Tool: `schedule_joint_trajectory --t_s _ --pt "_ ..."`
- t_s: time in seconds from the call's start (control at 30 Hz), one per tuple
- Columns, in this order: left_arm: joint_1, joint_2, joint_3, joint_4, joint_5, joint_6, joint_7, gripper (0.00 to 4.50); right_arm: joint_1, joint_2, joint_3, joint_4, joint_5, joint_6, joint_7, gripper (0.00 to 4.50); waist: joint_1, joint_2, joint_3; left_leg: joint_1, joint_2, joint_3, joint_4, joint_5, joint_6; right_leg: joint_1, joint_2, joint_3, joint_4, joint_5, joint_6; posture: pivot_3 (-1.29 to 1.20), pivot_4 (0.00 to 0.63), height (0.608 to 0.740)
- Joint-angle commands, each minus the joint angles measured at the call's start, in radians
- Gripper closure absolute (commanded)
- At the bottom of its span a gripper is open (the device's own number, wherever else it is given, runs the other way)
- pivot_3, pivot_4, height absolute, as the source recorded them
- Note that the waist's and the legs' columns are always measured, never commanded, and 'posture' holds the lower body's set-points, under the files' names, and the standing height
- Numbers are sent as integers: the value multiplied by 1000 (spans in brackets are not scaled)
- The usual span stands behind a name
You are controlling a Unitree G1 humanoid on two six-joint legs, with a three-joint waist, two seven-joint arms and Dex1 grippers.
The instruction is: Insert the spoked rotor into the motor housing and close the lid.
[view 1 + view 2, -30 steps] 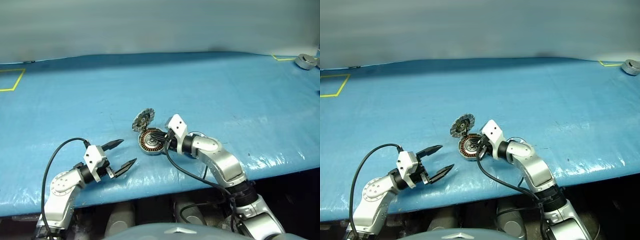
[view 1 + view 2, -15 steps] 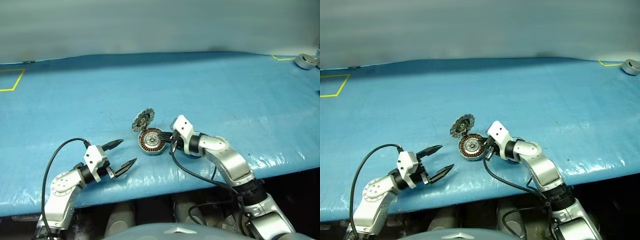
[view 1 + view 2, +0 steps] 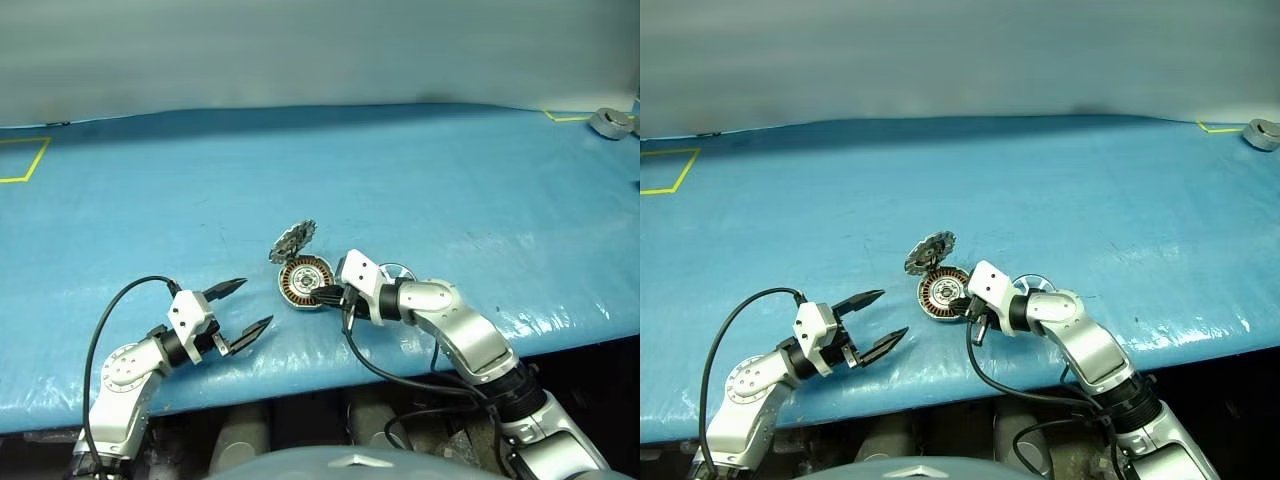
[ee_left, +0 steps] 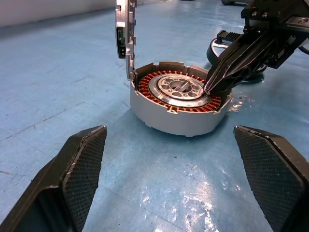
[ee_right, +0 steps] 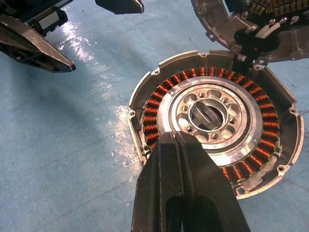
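The motor housing (image 3: 303, 282) sits open on the blue table, copper windings ringing its silver hub (image 5: 211, 115). Its lid (image 3: 293, 241) stands up on the hinge at the far rim, ribbed inner face (image 5: 227, 14) showing. My right gripper (image 3: 318, 293) is shut and empty, its tips (image 4: 211, 86) resting over the windings at the housing's near-right rim. Behind my right wrist lies the spoked rotor (image 3: 1035, 284), partly hidden. My left gripper (image 3: 256, 304) hangs open to the housing's left, apart from it, fingers (image 4: 77, 169) wide.
Blue sheeting covers the table (image 3: 450, 180), and its front edge (image 3: 300, 375) runs just under both arms. A grey round part (image 3: 612, 122) lies at the far right back corner. Yellow tape marks (image 3: 28, 160) sit at the far left.
My right arm has drawn back toward the table's front and turned, its shut tips sliding from across the housing to its near-right rim. The rotor behind the wrist shows more. The left arm stayed put.
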Motion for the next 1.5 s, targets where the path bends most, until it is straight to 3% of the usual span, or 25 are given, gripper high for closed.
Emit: schedule_joint_trajectory --t_s 0.03,0.53,1.03,1.5 --pt "-5 6 9 -2 4 -20 4 0 -1 8 21 -17 0 9 12 4429 0 0 0 0 0 0 0 0 0 0 0 0 0 0 0 0 150 740" --pt "-1 6 7 -2 10 -23 15 0 -33 73 43 8 -18 10 -11 4429 0 0 0 0 0 0 0 0 0 0 0 0 0 0 0 0 150 740" --pt "5 -6 -1 2 16 -24 20 0 -65 111 -77 5 68 25 -37 4429 0 0 0 0 0 0 0 0 0 0 0 -1 0 0 0 0 150 740" --pt "8 -4 2 -1 21 -23 30 0 -50 104 -37 97 21 21 -58 4429 0 0 0 0 0 0 -2 0 0 -1 0 -1 0 0 0 0 150 740"
